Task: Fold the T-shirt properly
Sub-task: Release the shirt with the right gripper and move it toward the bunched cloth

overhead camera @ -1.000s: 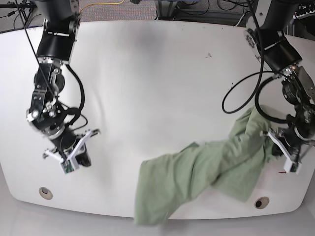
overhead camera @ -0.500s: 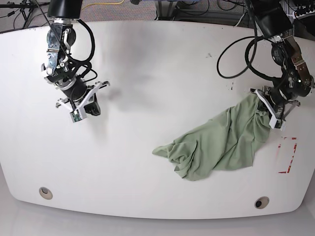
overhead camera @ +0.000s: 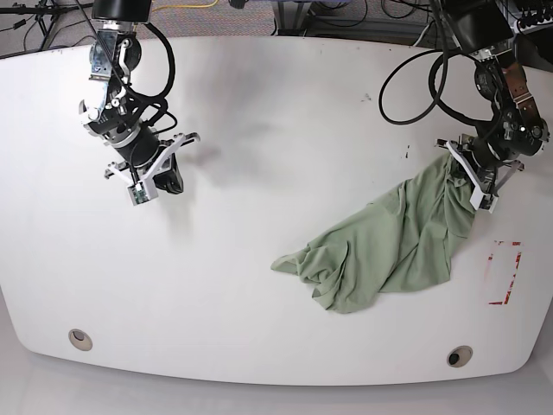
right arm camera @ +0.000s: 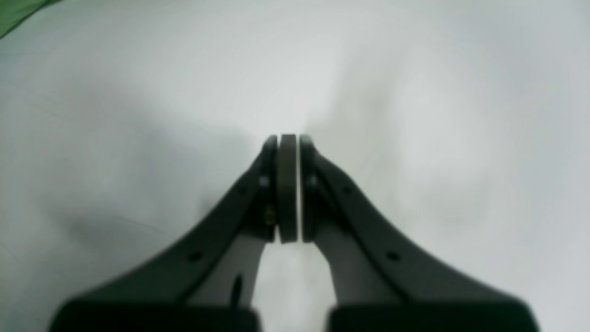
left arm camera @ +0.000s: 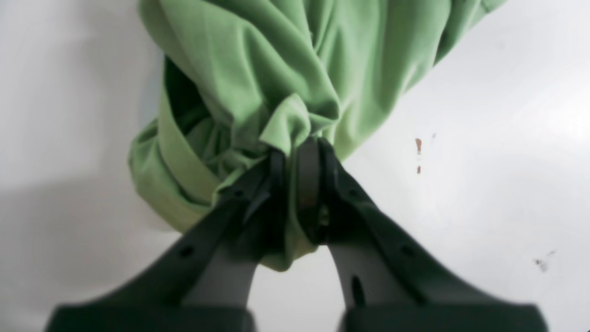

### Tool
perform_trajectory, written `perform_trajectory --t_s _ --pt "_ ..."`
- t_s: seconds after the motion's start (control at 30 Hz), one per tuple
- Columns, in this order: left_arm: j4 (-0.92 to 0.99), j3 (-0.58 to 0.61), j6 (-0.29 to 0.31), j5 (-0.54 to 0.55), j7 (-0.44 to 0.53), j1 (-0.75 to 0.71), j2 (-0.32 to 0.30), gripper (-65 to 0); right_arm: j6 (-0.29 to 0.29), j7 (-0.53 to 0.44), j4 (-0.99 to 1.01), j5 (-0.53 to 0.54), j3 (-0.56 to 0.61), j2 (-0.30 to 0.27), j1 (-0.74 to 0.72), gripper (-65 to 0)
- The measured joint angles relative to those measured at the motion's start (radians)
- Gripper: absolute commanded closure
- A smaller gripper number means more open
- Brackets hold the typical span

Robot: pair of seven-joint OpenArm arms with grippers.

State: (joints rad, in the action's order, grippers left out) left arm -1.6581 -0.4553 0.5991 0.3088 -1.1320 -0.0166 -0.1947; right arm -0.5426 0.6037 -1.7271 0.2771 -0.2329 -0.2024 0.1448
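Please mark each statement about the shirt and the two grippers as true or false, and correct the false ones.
1. The left gripper is shut on the T-shirt. True.
2. The right gripper holds a corner of the shirt. False: it is shut on nothing, over bare table.
3. The shirt lies flat and neatly folded. False: it is bunched and crumpled, one end lifted by the left gripper.
4. Red marks show on the table beside the shirt. True.
5. The shirt hangs over the table's near edge. False: it lies wholly on the table.
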Motion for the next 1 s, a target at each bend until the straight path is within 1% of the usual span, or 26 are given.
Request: perform_trajectory --t_s 0.07,0.13,0.2,0.27,0.3,0.33,0.47,0.57,0.7,0.77,0.87,1.0 --pt "0.000 0.000 0.000 0.000 0.000 -0.003 -0.001 -0.4 0.000 0.004 0.001 -0.004 0.017 0.000 -0.013 -0.3" --pt "-0.002 0.000 0.000 0.003 0.003 -0.013 -0.002 -0.4 0.016 0.006 0.001 -0.011 0.051 0.000 -0.037 -1.4" --pt "-0.006 0.000 0.000 0.003 0.004 -0.026 -0.003 -0.4 0.017 0.004 0.002 -0.010 0.086 0.003 -0.063 -4.9" --pt "-0.019 0.000 0.000 0.003 0.004 -0.047 -0.003 -0.4 0.013 -0.002 0.002 0.000 0.121 0.008 -0.088 -12.2" --pt "-0.026 0.000 0.000 0.003 0.004 -0.054 -0.003 -0.4 0.013 -0.004 0.002 0.000 0.135 0.010 -0.094 -14.1" --pt "-0.035 0.000 0.000 0.003 0.004 -0.066 -0.003 -0.4 0.010 -0.006 0.005 0.001 0.153 0.012 -0.103 -18.9" --pt "-0.074 0.000 0.000 0.001 0.003 -0.109 -0.006 -0.4 0.010 0.000 0.029 -0.001 0.215 0.013 -0.129 -30.6" --pt "-0.103 0.003 0.000 0.003 0.004 -0.144 -0.002 -0.4 0.010 0.003 0.054 -0.002 0.246 0.023 -0.150 -38.2" --pt "-0.134 0.057 -0.004 -0.002 0.003 -0.198 -0.008 -0.4 0.014 0.002 0.085 -0.010 0.277 0.048 -0.185 -46.6" --pt "-0.152 0.088 -0.003 -0.001 0.004 -0.225 -0.005 -0.4 0.014 0.000 0.098 -0.007 0.294 0.061 -0.201 -49.3" --pt "-0.176 0.123 0.000 0.003 0.004 -0.264 -0.001 -0.4 0.012 0.000 0.116 0.000 0.333 0.064 -0.219 -52.2" --pt "-0.187 0.149 0.000 0.004 0.004 -0.304 0.000 -0.4 0.010 0.004 0.158 -0.005 0.385 0.056 -0.249 -51.7"
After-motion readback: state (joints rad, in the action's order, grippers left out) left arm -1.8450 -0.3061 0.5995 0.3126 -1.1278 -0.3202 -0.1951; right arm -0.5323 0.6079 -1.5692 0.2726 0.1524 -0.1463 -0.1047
